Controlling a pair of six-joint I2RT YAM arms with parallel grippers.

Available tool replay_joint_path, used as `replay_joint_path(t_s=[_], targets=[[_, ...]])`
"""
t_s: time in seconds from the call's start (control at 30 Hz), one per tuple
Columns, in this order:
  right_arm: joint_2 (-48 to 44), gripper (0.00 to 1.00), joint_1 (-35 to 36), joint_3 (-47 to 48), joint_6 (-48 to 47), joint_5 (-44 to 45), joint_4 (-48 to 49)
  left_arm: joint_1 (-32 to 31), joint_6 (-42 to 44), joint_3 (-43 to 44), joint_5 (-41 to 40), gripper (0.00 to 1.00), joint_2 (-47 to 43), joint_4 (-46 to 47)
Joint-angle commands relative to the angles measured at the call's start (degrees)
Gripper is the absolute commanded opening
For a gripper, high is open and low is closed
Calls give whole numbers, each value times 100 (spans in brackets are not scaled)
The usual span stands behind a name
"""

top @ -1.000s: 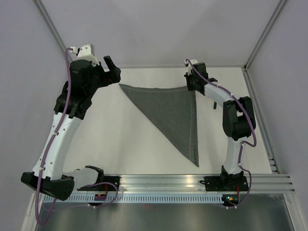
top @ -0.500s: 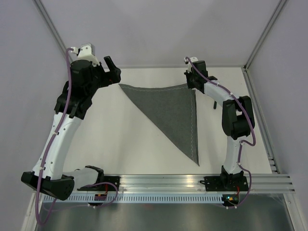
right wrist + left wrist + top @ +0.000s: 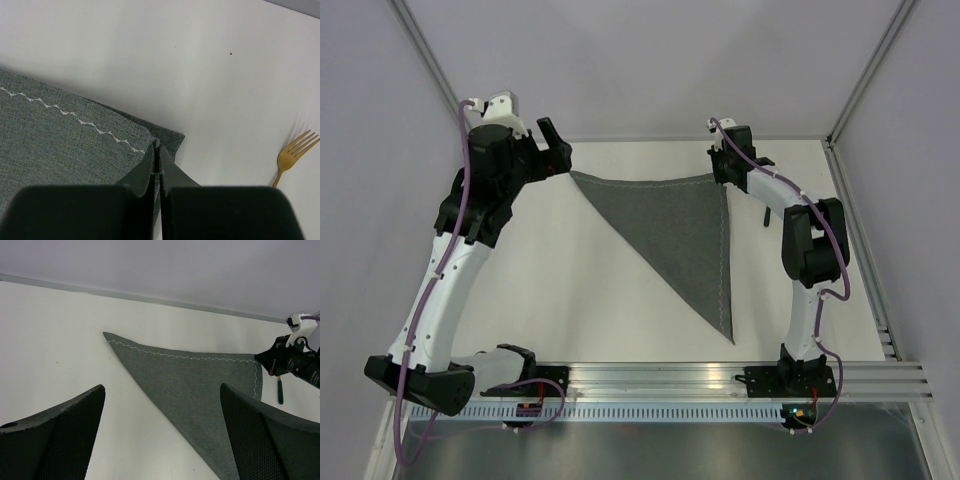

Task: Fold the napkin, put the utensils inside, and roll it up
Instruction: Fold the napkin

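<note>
The dark grey napkin (image 3: 685, 235) lies folded into a triangle on the white table, its stitched line along the far and right edges. My right gripper (image 3: 722, 176) is shut on the napkin's far right corner (image 3: 167, 137), where two layers meet; in the right wrist view the fingertips (image 3: 157, 148) pinch the cloth. My left gripper (image 3: 558, 156) is open and empty, hovering just beyond the napkin's far left corner (image 3: 107, 336). The fork (image 3: 763, 214) lies on the table right of the napkin; its gold head (image 3: 295, 150) shows in the right wrist view.
The back wall meets the table (image 3: 620, 290) just behind both grippers. A metal rail (image 3: 720, 375) runs along the near edge by the arm bases. Side walls stand on the left and right.
My right gripper has shifted slightly farther back with the napkin corner, and the napkin's far edge has moved with it. My left gripper has barely moved.
</note>
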Motion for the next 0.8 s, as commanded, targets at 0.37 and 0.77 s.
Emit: replay_joint_path(t_s=[0.37, 0.77], targets=[[444, 0, -36, 427, -123, 205, -32, 16, -60, -56, 41, 100, 0, 215], [576, 61, -159, 822, 131, 670, -444, 25, -121, -390, 93, 100, -79, 355]])
